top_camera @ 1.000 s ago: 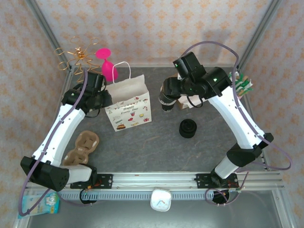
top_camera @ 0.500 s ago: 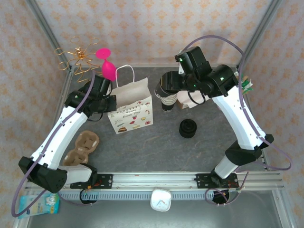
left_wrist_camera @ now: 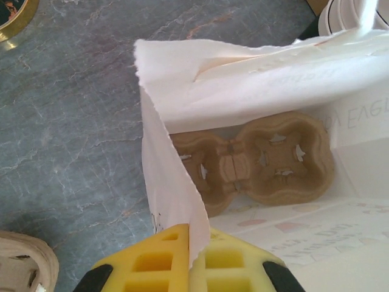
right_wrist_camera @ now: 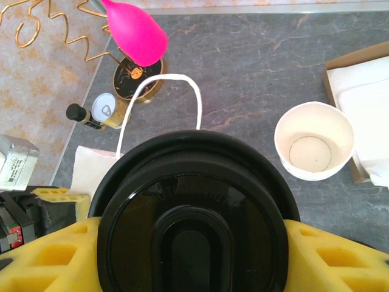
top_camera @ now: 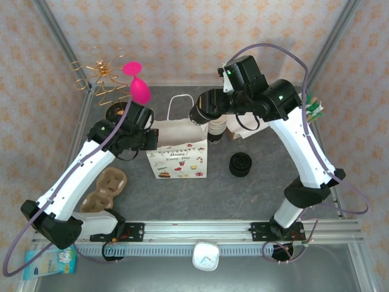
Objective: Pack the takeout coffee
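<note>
Takeout coffee: one black cup with a black lid, clamped by its sides between the yellow pads of the right tool, lid facing the wrist camera. I hold it in the air, off the tabletop, at the far right corner of the paper bag.

Change, last second:
- The left tool has pressed together on the bag's left side wall. The thin paper now runs up between its two pads.
- The bag has slid right and towards me, away from the pink ornament, with the left arm following.
- The right arm has swung left, carrying the cup away from the stack of lidless cups and towards the bag's handle.

Meaning for the task, as I judge it: the bag mouth is being held spread and steady, and the coffee is on its approach. The packing itself is not yet done.

Contents of bag: one cup carrier, flat on the bottom, slots facing up and unfilled.

Position of item against target: in the top view the cup overlaps the bag's far right rim. From the right wrist the handle loop shows just beyond the lid. I cannot tell whether the cup is squarely over a slot.

Also listed: loose black lids, well apart from the bag, and spare carriers by the left arm.
</note>
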Motion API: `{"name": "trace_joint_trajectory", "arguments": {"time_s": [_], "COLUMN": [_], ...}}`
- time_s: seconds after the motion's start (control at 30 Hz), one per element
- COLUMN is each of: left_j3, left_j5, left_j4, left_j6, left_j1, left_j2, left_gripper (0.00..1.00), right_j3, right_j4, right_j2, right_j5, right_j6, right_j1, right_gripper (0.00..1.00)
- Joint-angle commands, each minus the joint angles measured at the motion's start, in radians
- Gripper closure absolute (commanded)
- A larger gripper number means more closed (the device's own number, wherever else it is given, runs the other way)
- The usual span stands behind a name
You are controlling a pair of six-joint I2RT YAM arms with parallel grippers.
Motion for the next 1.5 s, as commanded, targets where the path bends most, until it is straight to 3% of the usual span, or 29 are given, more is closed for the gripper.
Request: {"name": "trace_joint_trajectory", "arguments": {"time_s": [0.0,0.37,0.73,1.1,1.47], "left_j3": [0.043,0.045,0.071,0.043,0.045], "left_j5": [-0.031,-0.049,-0.069,-0.092,-0.079], "left_j4": [-0.021,0.004,0.008,-0.001,0.010], "left_j6": [-0.022,-0.048,-0.085,-0.083,-0.082], "left_j1": [-0.023,-0.026,-0.029,-0.033,-0.034], "left_j2": [-0.002,-0.011,-0.010,-0.001,0.005], "left_gripper": [1.00,1.00,1.00,1.00,1.00], "right_j3": [0.035,-0.035,-0.122,-0.009,-0.095], "right_j4": [0.020,0.039,0.020,-0.008,0.037], "right_j2": [0.004,-0.042,-0.083,-0.071,-0.080], "right_j5": [-0.046,-0.108,-0.080,-0.080,-0.109], "right_j6": [-0.014,0.012,0.027,0.050,0.049], "right_j1": [0.011,0.035,0.069,0.077,0.078], "right_gripper": [0.39,0.40,0.41,0.41,0.41]}}
